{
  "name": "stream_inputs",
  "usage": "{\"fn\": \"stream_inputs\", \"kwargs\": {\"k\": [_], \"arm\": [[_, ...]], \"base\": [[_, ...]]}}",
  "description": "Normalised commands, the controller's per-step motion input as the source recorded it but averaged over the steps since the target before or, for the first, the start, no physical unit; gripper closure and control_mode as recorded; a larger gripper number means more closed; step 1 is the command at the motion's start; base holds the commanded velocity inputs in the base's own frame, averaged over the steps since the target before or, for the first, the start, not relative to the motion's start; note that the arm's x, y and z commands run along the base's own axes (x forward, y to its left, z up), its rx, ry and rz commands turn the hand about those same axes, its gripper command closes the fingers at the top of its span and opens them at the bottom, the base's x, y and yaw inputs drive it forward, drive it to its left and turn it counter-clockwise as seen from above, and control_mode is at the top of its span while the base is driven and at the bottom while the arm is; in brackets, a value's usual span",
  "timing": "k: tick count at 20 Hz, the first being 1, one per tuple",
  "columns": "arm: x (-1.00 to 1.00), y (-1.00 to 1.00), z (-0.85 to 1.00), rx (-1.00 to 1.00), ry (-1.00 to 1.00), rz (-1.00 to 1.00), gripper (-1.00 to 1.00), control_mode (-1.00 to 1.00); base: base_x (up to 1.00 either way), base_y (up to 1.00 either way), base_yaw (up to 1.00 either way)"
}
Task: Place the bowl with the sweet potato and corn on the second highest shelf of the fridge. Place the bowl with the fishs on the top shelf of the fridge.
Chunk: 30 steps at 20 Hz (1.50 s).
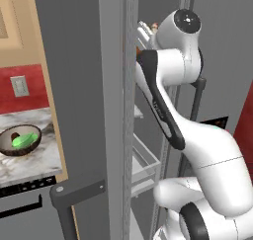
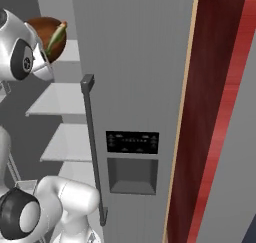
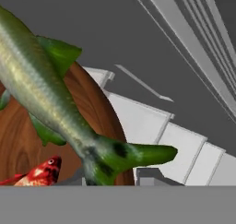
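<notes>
Fridge point(image 2: 135, 62): tall grey metal body; its thick grey door point(image 1: 79, 86) stands open and takes the middle of the left base view, with a dark bar handle point(image 2: 93, 147) and a dark dispenser panel point(image 2: 132, 142) on the other door in the right base view.
Arm point(image 1: 207, 155): white with dark joints; it reaches up past the door edge into the open fridge; the door edge hides the hand from the left side.
Shelves point(image 2: 62, 144): thin, pale grey, flat slabs, stacked one above another inside the fridge; clear drawers point(image 1: 146, 165) show lower down behind the door.
Worktop point(image 1: 29, 160): pale marbled stone, left of the fridge, under a red wall with a white outlet point(image 1: 20, 86).
Bowl with the fishs point(image 2: 47, 37): wide, shallow, reddish-brown wood with visible grain; high inside the fridge at the level of the upper shelves, just beside the arm's wrist; whether it rests on a shelf I cannot tell.
Bowl with the sweet potato and corn point(image 1: 21, 139): small, deep, dark brown, paler inside; it stands on the worktop, well apart from the arm; lime-green corn point(image 1: 22, 141) and dark sweet potato point(image 1: 16, 135) lie in it.
Fishs point(image 3: 50, 112): a long green and whitish one lies across the wooden bowl in the hand view; a small bright red one point(image 3: 39, 173) below it.
Pincer: clenched; the fingertips show at the bottom of the hand view, on either side of the bowl's rim; the wooden bowl sits right against the hand, so it seems to grasp the rim, but I cannot see the contact.
</notes>
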Motion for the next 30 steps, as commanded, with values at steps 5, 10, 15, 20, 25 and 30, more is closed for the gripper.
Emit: {"fn": "stream_inputs", "kwargs": {"k": [5, 10, 15, 20, 25, 30], "arm": [[0.7, 0.23, -0.02, 0.0, 0.03, -0.05, 1.0, -1.0], [0.76, 0.29, -0.12, 0.0, 0.08, -0.03, 1.0, -1.0], [0.84, 0.24, -0.19, 0.0, 0.14, 0.0, 1.0, -1.0], [1.0, 0.06, -0.02, 0.0, 0.02, -0.04, 1.0, -1.0], [0.93, 0.0, 0.0, 0.0, 0.0, -0.06, 1.0, -1.0], [-0.03, 0.0, 0.0, 0.0, 0.0, -0.01, -1.0, -1.0]], "base": [[0.0, 0.0, 0.0], [0.0, 0.0, 0.0], [0.0, 0.0, 0.0], [0.0, 0.0, 0.0], [0.0, 0.0, 0.0], [0.0, 0.0, 0.0]]}}
